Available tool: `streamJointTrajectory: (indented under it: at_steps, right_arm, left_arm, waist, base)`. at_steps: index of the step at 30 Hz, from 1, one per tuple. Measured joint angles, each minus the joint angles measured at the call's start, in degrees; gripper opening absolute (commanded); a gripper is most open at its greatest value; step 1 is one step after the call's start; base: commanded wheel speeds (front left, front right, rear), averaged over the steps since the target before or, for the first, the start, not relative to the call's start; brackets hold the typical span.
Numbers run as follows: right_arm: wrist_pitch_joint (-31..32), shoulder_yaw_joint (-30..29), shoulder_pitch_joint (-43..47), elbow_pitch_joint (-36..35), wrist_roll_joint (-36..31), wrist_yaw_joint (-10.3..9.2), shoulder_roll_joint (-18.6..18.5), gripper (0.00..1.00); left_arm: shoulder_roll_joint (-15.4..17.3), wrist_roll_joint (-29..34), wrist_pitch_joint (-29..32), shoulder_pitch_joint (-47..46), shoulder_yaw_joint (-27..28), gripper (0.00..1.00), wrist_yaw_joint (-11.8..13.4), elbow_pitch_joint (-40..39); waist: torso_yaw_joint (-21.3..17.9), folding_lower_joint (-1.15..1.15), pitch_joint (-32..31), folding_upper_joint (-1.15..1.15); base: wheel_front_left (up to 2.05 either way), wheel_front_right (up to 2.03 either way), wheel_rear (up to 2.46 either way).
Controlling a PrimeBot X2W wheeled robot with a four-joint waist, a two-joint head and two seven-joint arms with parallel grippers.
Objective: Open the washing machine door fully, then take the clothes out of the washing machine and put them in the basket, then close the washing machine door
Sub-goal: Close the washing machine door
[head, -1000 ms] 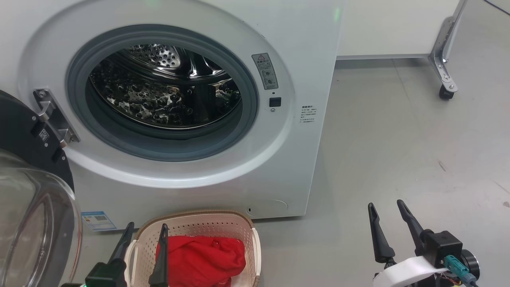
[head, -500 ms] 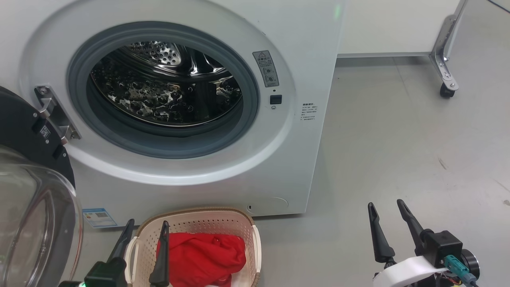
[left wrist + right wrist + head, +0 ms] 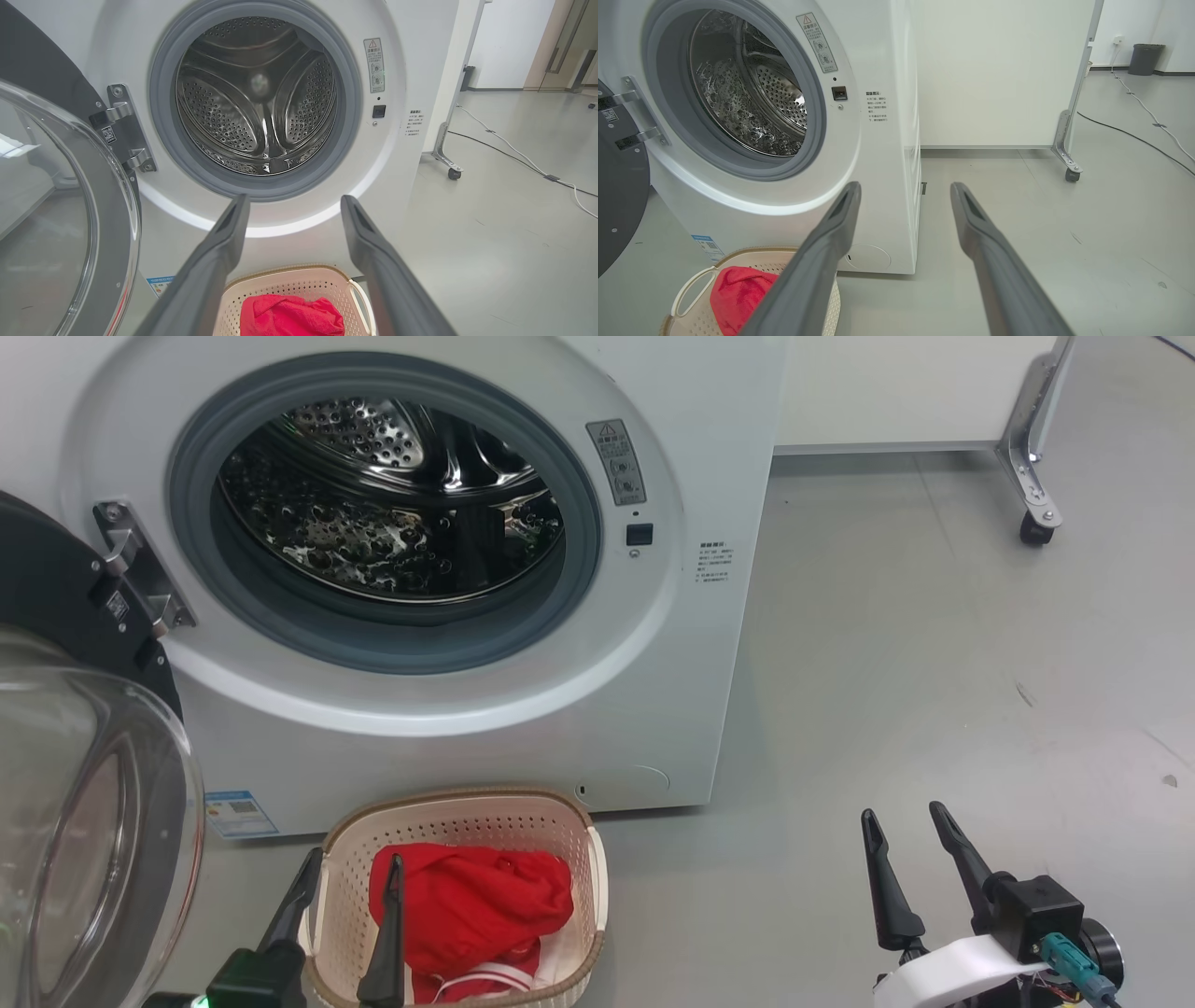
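Head view, looking down on a white front-loading washing machine (image 3: 719,448) standing on a grey floor (image 3: 934,663); its round washing machine door (image 3: 56,588) is swung wide open at the left, black rim near the hinge, clear glass bowl (image 3: 84,821) bulging toward the viewer; the grey-ringed drum mouth (image 3: 392,513) shows shiny perforated steel inside. Just in front of the machine sits the basket (image 3: 448,801), cream with a brown rim; the clothes (image 3: 476,896), a bright red bundle with a sliver of white trim, lie inside it. The left fingers (image 3: 390,915) are spread apart and grip nothing; one dark finger crosses the basket's left edge, the other lies over the red fabric; whether it touches cannot be told. The right fingers (image 3: 885,877) are likewise parted and empty, well off to the right above bare floor, apart from basket and machine.
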Motion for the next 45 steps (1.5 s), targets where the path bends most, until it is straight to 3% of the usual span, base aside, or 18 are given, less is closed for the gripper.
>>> streamJointTrajectory:
  at_steps: [19,45]
  right_arm:
    - [0.0,-0.2,0.0,0.0,0.0,-0.45,0.0,1.00]
    - [0.0,-0.3,0.0,0.3,0.0,-0.51,0.0,1.00]
  left_arm:
    - [0.0,0.0,0.3,0.1,0.7,1.00,0.0,-0.9]
    - [-0.1,0.4,1.0,0.4,1.0,1.00,0.5,-1.8]
  waist:
    - [0.1,0.00,0.2,0.00]
    - [0.5,0.00,0.2,0.00]
  base:
    - [-0.75,0.75,0.00]
    - [-0.06,0.06,0.00]
